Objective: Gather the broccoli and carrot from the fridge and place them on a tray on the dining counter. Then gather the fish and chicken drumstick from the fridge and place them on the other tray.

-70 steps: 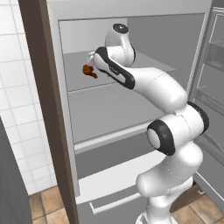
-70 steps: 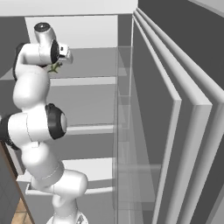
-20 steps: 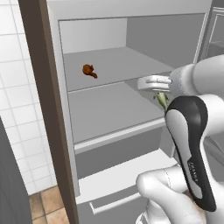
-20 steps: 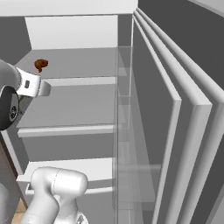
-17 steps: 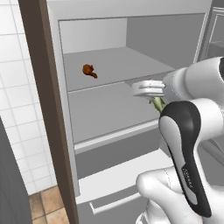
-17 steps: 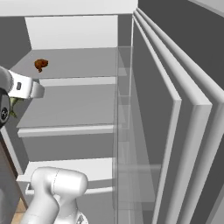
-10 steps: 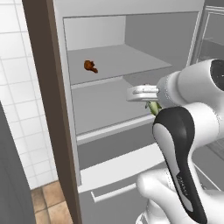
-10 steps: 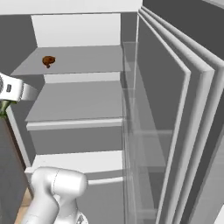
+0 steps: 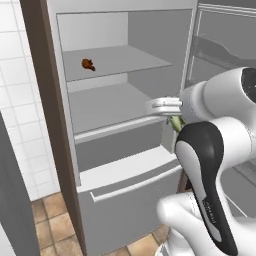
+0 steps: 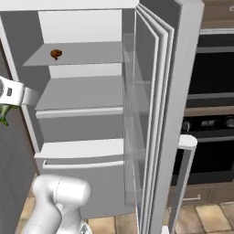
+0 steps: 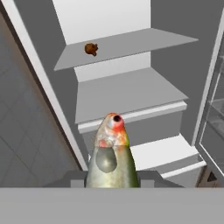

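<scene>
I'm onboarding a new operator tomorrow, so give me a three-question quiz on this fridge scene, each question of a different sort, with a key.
1. True or false: the gripper is shut on the fish.
2. On which shelf of the fridge does the chicken drumstick lie? A) top B) middle C) the drawer at the bottom
3. Fill in: in the hand view, the fish's head points ____ the shelves.

Key: 1 true; 2 A; 3 toward
</scene>
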